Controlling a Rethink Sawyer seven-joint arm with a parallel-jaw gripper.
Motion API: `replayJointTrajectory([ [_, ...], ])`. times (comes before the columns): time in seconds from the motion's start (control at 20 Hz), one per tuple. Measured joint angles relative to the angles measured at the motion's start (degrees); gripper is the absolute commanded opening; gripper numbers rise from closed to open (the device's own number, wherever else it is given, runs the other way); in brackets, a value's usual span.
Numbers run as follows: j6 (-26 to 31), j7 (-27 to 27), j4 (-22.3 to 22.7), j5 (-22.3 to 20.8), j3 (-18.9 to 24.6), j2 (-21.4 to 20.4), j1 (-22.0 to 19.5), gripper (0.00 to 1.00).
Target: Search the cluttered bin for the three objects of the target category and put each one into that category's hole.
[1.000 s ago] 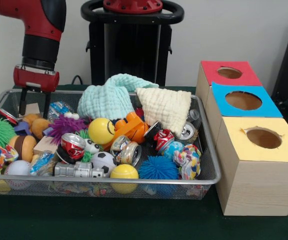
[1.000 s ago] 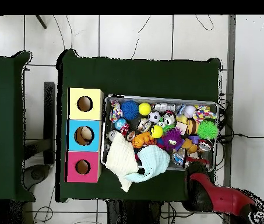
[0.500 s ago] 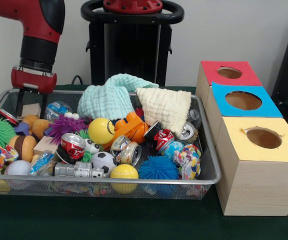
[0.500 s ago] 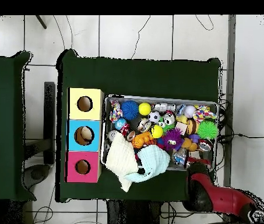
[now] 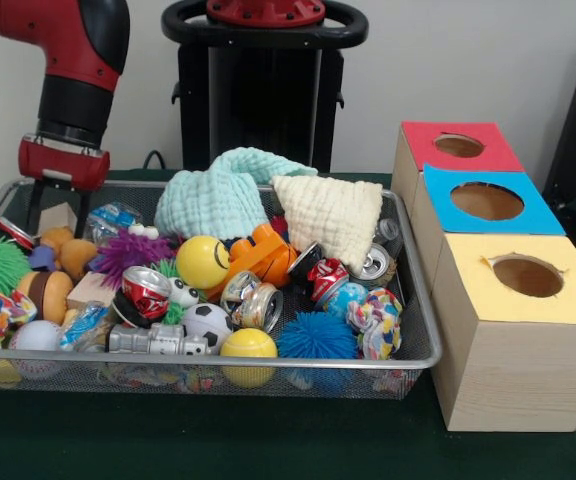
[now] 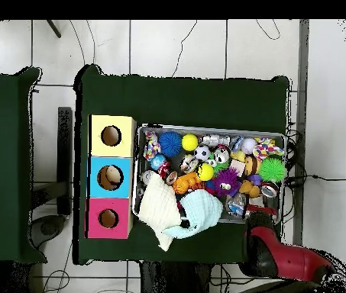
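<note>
Wire-mesh metal bin, crinkled cloths, shiny crushed cans, wood-grain boxes, matt green tablecloth.

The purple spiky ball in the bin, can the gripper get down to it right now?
Probably yes: the purple spiky ball lies on top of the clutter, uncovered, and the gripper hangs open just beside it.

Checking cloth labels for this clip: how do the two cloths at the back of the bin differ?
The mint cloth is pale green and bunched into a rounded heap; the cream cloth is pale yellow and lies flatter, in a rough triangle. The mint cloth sits nearer the bin's middle; the cream cloth hangs over the wire bin rim on the lower side in the overhead view. Both have a crinkled waffle texture and touch.
</note>
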Motion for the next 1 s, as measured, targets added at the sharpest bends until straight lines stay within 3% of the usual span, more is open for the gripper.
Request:
replayJointTrajectory([
  [1.0,-1.31,0.00,-2.24,1.81,-2.47,1.86,3.04,1.00],
])
